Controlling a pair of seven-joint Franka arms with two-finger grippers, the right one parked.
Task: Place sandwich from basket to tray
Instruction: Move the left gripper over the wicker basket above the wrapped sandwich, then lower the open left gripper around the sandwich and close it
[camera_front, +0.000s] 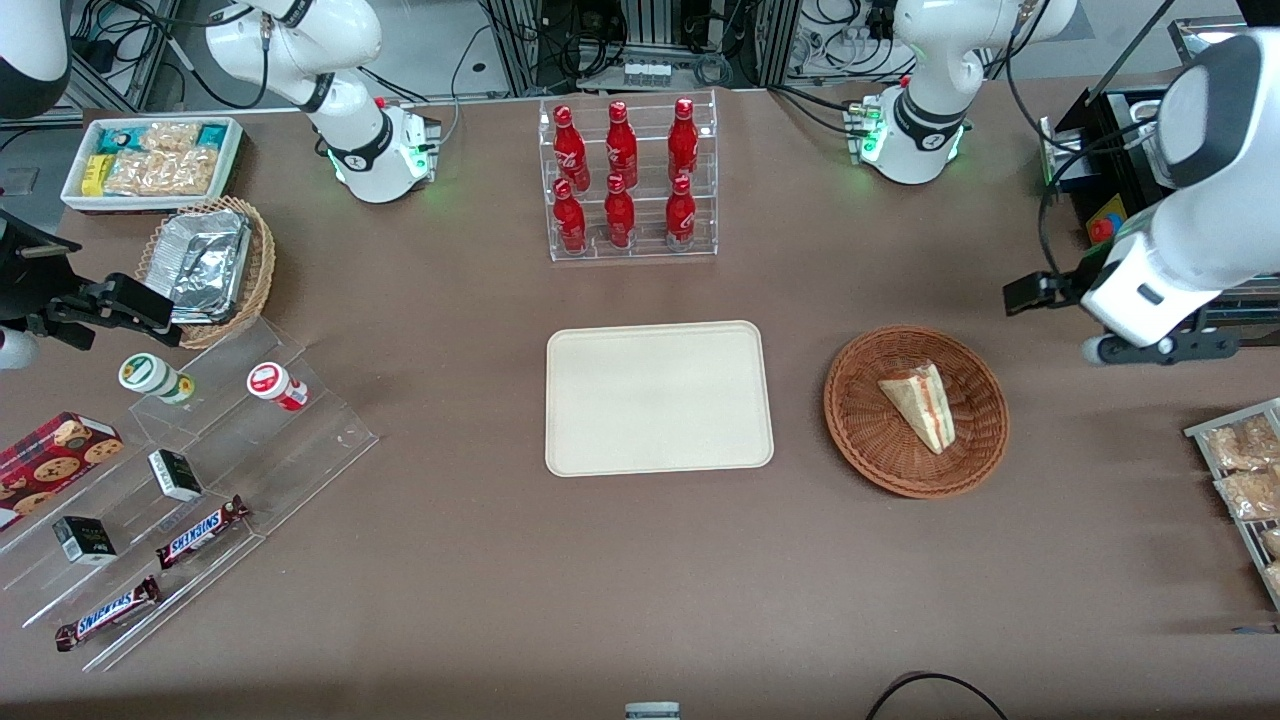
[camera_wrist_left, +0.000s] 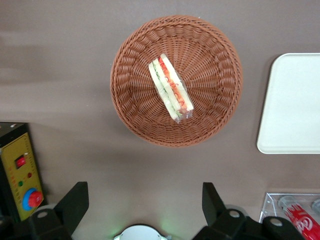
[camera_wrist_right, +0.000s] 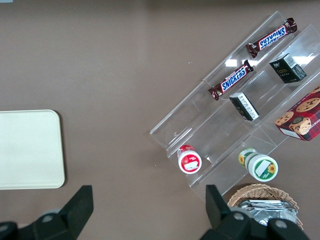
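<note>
Sandwich (camera_front: 921, 404) first: we find it lying in the basket (camera_front: 862, 437), a little off the middle, a pale triangular wedge resting with its cut face up in the front view, while the left wrist view shows its cut edge, with the red and green filling running along it under what looks like clear wrap. It sits low in the round, shallow bowl of reddish-brown wicker, whose ribbed weave and gently rising wall would keep it from sliding out, so we judge a reach from straight above to be the natural one. Our gripper (camera_wrist_left: 141, 205) hangs high above the table, off the basket's rim toward the working arm's end, not yet over the sandwich; its two dark fingers (camera_wrist_left: 75, 201) stand wide apart with nothing between them, which suits a wedge wider than it is thick. We would guess the soft bread calls for a light squeeze across the two flat faces, not along the filling. The tray (camera_front: 600, 440) lies beside the basket toward the parked arm's end, the two near each other but apart, so the carry is a short one. It is a flat cream rectangle with rounded corners and a low raised rim, smooth and matte, with nothing on it, and it rests on the brown table (camera_front: 640, 580). Nothing of the task looks done yet; the approach is the step in hand.
</note>
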